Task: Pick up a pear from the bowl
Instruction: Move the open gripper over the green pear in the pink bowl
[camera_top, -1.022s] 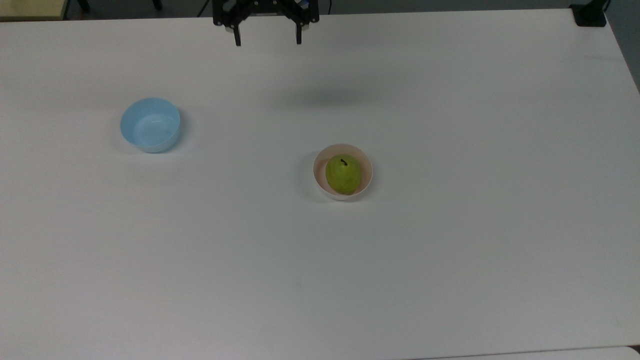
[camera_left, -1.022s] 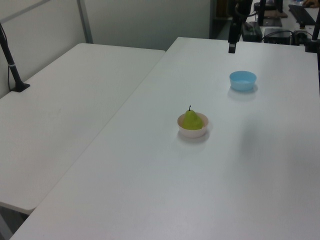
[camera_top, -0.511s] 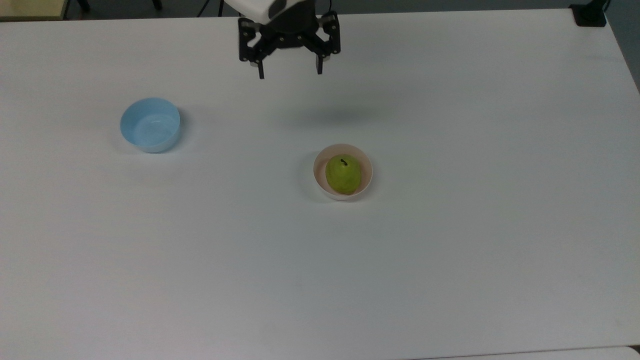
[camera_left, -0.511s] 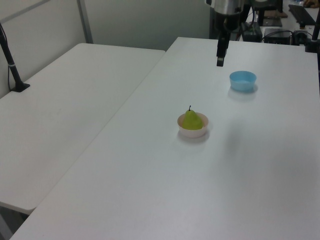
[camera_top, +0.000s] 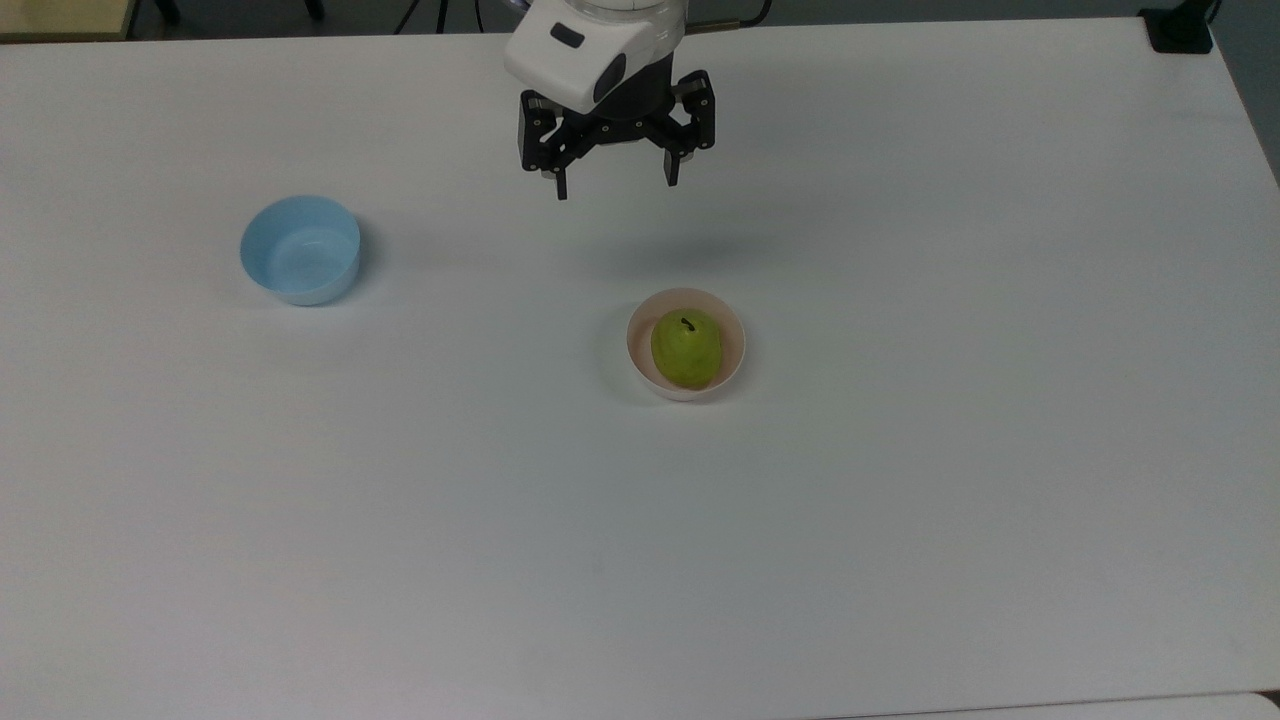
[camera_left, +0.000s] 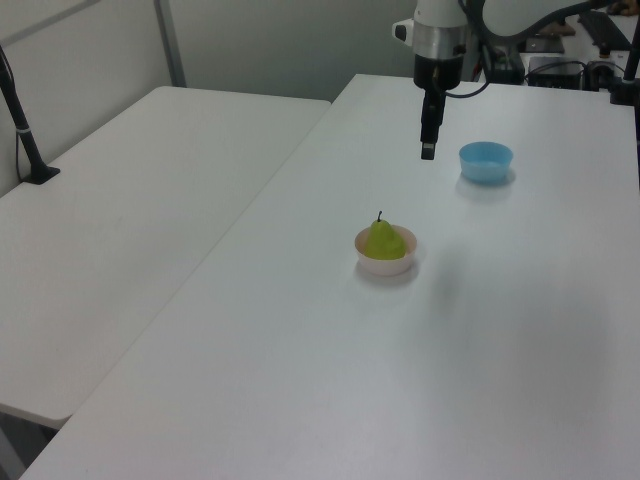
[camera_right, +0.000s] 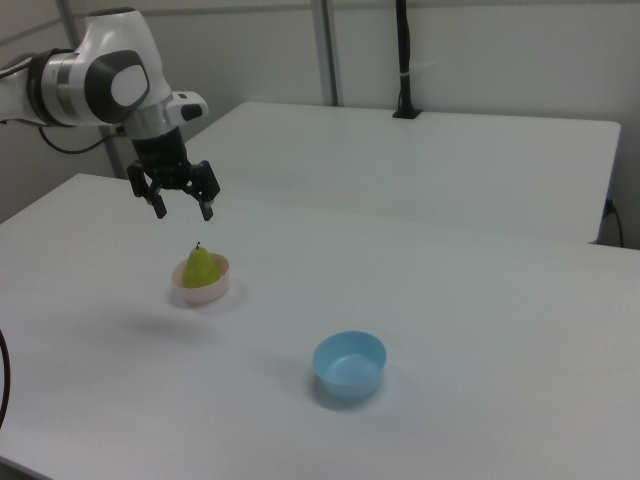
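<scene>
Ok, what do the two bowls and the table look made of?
Pink bowl: likely plastic, thin smooth matte wall. Blue bowl: likely plastic too, slightly translucent with a soft sheen. Table: white smooth laminate-like top, matte; core unknown.

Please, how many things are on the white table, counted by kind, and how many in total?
Bowls: 2, the small round pale pink plastic bowl and the small round light blue plastic bowl.
Fruit: 1, the yellow-green pear with a dark stem, inside the pink bowl.
Total: 3.
</scene>
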